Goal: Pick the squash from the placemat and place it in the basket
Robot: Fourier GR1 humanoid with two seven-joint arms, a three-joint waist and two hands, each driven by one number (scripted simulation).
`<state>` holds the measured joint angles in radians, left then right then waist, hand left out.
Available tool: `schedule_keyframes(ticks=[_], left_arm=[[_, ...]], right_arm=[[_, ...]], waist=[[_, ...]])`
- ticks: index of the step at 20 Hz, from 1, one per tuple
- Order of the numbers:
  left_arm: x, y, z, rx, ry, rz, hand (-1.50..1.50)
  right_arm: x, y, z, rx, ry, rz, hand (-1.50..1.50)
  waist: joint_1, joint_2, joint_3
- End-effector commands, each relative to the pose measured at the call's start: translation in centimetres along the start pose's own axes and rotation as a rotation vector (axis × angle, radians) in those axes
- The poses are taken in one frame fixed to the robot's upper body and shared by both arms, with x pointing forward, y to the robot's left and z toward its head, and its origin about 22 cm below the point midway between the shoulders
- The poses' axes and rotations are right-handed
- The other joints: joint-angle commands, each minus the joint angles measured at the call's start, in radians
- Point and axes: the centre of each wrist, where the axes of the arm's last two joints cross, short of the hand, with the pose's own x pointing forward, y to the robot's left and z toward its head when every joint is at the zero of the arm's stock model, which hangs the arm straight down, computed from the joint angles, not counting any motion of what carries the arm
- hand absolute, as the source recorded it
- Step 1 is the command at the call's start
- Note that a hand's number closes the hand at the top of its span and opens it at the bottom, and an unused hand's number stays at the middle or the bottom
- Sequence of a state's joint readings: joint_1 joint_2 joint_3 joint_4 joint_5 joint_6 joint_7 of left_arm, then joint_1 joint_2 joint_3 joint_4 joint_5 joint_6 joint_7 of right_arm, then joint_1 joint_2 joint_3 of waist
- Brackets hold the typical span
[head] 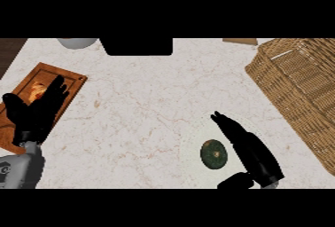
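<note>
A dark green round squash [214, 154] lies on a pale placemat, low and right of centre. My right hand [252, 153] is just to its right, fingers straight and pointing up-left, thumb low near the view's bottom; it is beside the squash, not round it. The wicker basket [301, 84] fills the upper right. My left hand [36, 111] stays open with fingers up at the left edge, over a brown wooden mat [73, 86].
A grey bowl [77, 42] and a black object [137, 46] sit at the counter's far edge. A dark strip [9, 51] marks the counter's upper left corner. Bare marble [150, 111] lies between the mat and the basket.
</note>
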<state>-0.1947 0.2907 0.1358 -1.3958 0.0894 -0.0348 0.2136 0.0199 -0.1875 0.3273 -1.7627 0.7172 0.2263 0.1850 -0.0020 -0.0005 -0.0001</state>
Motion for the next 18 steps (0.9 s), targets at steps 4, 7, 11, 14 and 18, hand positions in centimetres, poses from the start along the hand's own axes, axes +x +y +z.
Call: schedule_keyframes(ticks=[4, 7, 11, 14, 18], left_arm=[[-1.2, -0.4, -0.8, -0.003, 0.006, 0.015, 0.0], [-0.2, 0.4, 0.4, -0.017, 0.022, -0.004, 0.0], [-1.8, 0.2, 0.3, -0.01, 0.012, 0.022, 0.0], [1.7, -0.1, -0.7, -0.001, -0.003, -0.004, 0.0], [0.1, 0.0, 0.1, -0.001, 0.0, -0.02, 0.0]], right_arm=[[0.1, 0.3, -0.7, 0.009, 0.01, 0.052, -1.5], [-2.2, 0.6, -1.6, -0.008, 0.044, 0.068, -1.5], [-1.3, 3.2, 0.0, 0.012, 0.068, 0.1, -1.5], [0.1, 3.0, -0.2, 0.005, 0.048, 0.1, -1.5], [-2.3, 3.4, -2.3, 0.076, 0.036, 0.242, 1.5]], waist=[[0.0, 0.001, 0.0], [0.004, 0.0, 0.0], [0.001, 0.0, 0.0], [0.0, 0.0, 0.0], [0.004, 0.001, 0.0]])
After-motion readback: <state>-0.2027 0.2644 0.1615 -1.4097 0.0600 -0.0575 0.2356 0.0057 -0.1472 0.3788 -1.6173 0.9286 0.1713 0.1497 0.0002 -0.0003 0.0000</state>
